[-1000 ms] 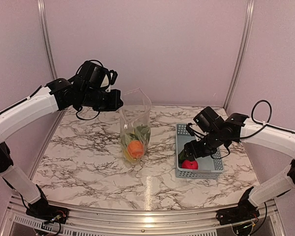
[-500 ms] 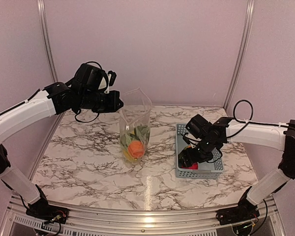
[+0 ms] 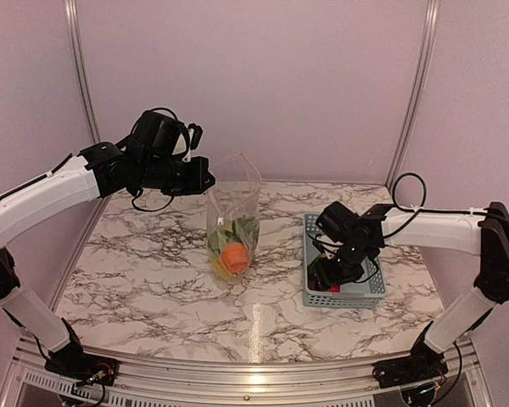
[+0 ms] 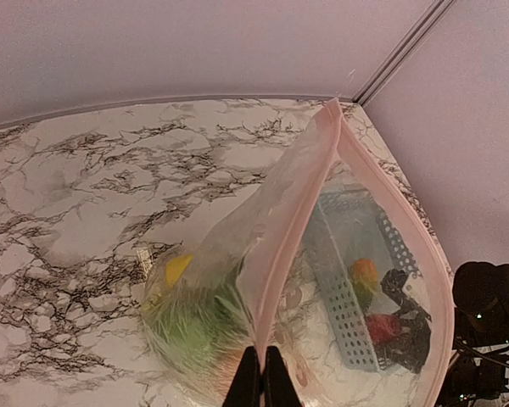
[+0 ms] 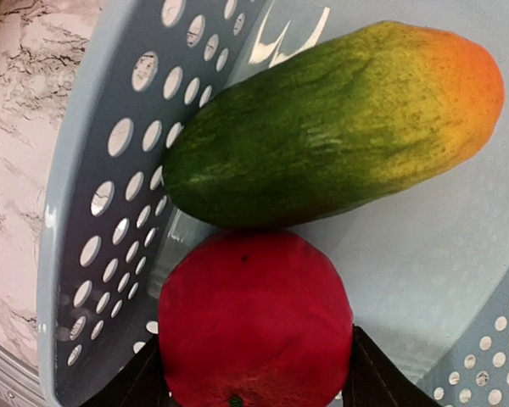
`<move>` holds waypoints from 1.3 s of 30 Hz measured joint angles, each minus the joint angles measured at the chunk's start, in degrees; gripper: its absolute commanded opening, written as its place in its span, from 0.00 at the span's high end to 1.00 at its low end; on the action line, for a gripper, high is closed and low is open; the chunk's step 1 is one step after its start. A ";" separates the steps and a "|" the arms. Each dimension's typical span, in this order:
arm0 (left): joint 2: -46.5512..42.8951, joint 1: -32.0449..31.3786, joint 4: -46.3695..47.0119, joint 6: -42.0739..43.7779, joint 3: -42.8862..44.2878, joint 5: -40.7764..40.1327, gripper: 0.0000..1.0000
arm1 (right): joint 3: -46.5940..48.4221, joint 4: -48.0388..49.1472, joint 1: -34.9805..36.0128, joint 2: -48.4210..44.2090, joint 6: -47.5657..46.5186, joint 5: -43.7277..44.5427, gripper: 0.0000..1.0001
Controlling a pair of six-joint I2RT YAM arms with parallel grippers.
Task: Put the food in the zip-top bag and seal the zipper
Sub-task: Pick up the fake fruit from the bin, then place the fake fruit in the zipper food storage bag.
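We see left gripper pinching zipper of zip-top bag; right gripper spread astride red apple in basket.

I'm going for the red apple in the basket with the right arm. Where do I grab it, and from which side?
Grip the red apple across its round middle, from straight above: the mango lies against one side, so set the fingers on the two flanks clear of it.

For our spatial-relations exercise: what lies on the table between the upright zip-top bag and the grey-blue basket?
Nothing: the top view shows only bare marble table between the zip-top bag and the basket.
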 measured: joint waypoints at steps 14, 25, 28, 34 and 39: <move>0.37 0.00 -0.07 0.20 0.33 0.02 1.00 | 22.69 -10.97 0.00 -3.87 -0.46 5.42 0.53; 2.08 0.00 -0.85 0.28 2.71 1.03 1.00 | 45.00 -7.72 4.76 -1.62 -2.47 4.59 0.56; 2.23 0.00 -1.07 0.28 2.89 1.03 1.00 | 47.17 -4.72 6.29 -1.01 -2.71 4.07 0.56; 2.29 0.00 -1.90 0.26 3.17 1.05 1.00 | 47.69 1.03 7.82 0.55 -2.69 2.34 0.56; 2.29 0.00 -2.05 0.24 3.52 1.14 1.00 | 48.57 4.00 8.24 3.74 -2.73 0.50 0.56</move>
